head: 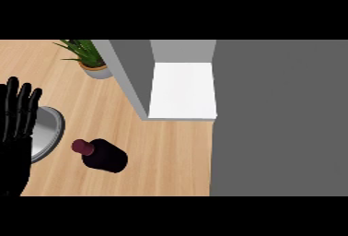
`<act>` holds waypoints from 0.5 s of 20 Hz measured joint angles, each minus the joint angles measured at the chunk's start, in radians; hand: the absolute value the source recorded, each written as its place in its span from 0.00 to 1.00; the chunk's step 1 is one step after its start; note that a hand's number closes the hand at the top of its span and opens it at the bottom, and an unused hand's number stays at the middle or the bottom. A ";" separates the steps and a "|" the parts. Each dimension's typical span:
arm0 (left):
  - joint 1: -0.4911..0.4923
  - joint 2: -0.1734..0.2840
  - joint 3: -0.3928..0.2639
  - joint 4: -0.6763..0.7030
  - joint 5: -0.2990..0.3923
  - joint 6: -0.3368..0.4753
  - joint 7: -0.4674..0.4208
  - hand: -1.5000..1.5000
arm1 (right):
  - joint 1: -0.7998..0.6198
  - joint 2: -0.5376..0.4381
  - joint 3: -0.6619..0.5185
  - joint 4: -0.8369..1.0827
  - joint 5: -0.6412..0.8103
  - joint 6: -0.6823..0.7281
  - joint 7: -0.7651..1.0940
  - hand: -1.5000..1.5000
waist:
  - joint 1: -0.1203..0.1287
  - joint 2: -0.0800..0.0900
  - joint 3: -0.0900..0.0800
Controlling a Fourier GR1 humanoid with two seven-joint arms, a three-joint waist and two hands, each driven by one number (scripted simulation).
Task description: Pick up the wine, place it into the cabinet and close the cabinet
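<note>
Left hand (pixel 15 129): at the view's left edge, fingers straight and pointing up, holding nothing. Resting, not engaged with anything. It overlaps the left part of the plate.
Plate (pixel 49 131): grey, round, partly hidden under the left hand; lies just left of the bottle, apart from it.
Wine bottle (pixel 103 155): dark body, dark red cap toward the upper left. Stands on the wooden counter (pixel 170 156), seen from steeply above. Untouched by either hand. Sits below and left of the cabinet opening, near it but not in it.
Potted plant (pixel 87 57): green leaves in a pale pot, at the counter's far edge, left of the cabinet. Well apart from the bottle.
Cabinet (pixel 182 90): open; white floor of the compartment shows between grey walls. Nothing inside that I can see.
Cabinet door (pixel 279 115): the large grey panel filling the right side looks like the open door; judgement only, hinge not visible.
Right hand: does not show anywhere, so its fingers cannot be read.
Step in hand: the very first one, by my reading. Bottle not yet picked up, cabinet open and waiting.
Next move calls for: a hand brought to the bottle's body and curled round it, then a lift up and right into the white compartment, keeping clear of the near grey wall.
</note>
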 measured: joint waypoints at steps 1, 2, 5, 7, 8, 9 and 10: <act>-0.015 0.007 0.010 0.005 0.009 -0.006 0.008 0.00 | -0.011 -0.006 -0.011 -0.006 -0.009 0.001 0.017 0.00 | -0.003 0.001 -0.002; 0.003 0.010 0.011 -0.006 0.020 -0.023 -0.007 0.00 | 0.004 -0.007 -0.013 -0.016 -0.008 0.003 0.016 0.00 | -0.005 0.001 -0.004; 0.020 0.016 -0.001 -0.036 0.065 -0.072 -0.015 0.00 | 0.058 -0.006 -0.006 -0.072 0.017 -0.004 0.033 0.00 | -0.010 0.001 -0.007; 0.028 0.009 -0.028 -0.041 0.111 -0.103 0.005 0.00 | 0.094 0.007 0.030 -0.104 0.012 0.000 0.067 0.00 | -0.014 0.000 -0.008; 0.036 0.001 -0.041 -0.037 0.146 -0.117 0.025 0.00 | 0.109 0.010 0.051 -0.114 -0.008 0.014 0.090 0.00 | -0.015 0.000 -0.009; 0.041 -0.006 -0.052 -0.043 0.177 -0.122 0.055 0.00 | 0.127 0.008 0.062 -0.136 -0.035 0.029 0.115 0.00 | -0.018 0.000 -0.009; 0.047 -0.007 -0.056 -0.066 0.208 -0.125 0.091 0.00 | 0.155 0.009 0.084 -0.165 -0.044 0.038 0.134 0.00 | -0.018 -0.001 -0.009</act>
